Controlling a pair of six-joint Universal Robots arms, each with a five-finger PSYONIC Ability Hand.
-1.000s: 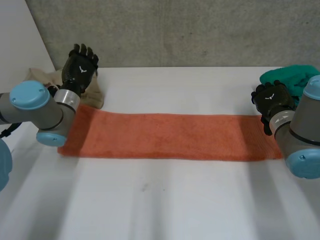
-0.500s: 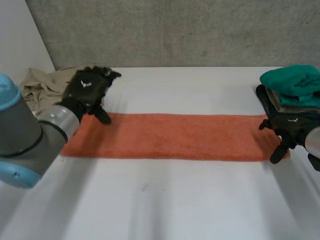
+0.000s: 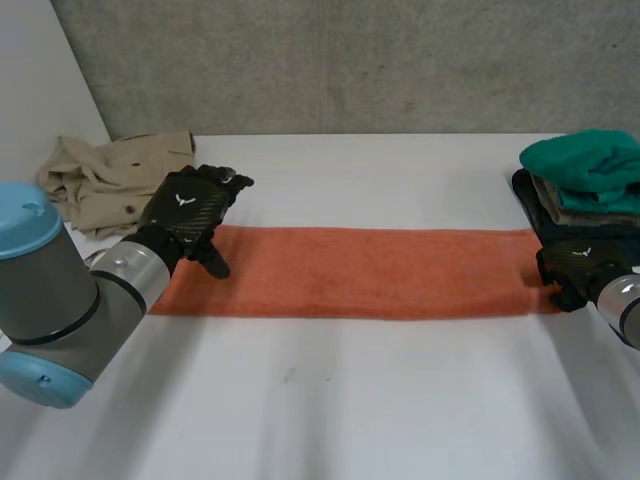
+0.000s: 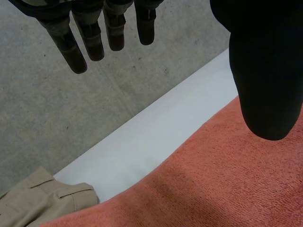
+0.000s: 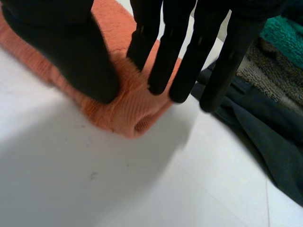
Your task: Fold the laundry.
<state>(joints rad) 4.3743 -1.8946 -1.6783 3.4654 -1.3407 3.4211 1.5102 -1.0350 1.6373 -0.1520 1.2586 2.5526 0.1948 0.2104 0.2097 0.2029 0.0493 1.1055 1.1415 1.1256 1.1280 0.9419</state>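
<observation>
closely, in the right wrist view, the fingers (image 5: 163, 61) of our right hand (image 5: 57, 42) lie straight on the end of the orange towel (image 5: 123, 109). the thumb bears down on it from the other side, so the cloth bunches up between them in a pinch. just beside the fingertips a dark garment (image 5: 255, 123) lies on the table (image 5: 118, 189), with a grey cloth (image 5: 267, 71) and a green cloth (image 5: 286, 33) beyond it. in the head view we find this hand (image 3: 575, 268) at the right edge of the frame, on the towel's right end, just below that stack.

in the left wrist view the fingers (image 4: 92, 38) of our left hand (image 4: 265, 71) are straight and set wide of the thumb, holding nothing. the thumb hangs over the towel (image 4: 213, 179), and a beige garment (image 4: 42, 201) lies just beside the towel's far edge.

in the head view the left hand (image 3: 190, 205) sits left of centre, over the towel's left end. the towel (image 3: 370, 272) lies flat as a long strip across the middle of the frame, with the beige garment (image 3: 110, 180) at upper left and the green cloth (image 3: 585, 160) at upper right.
</observation>
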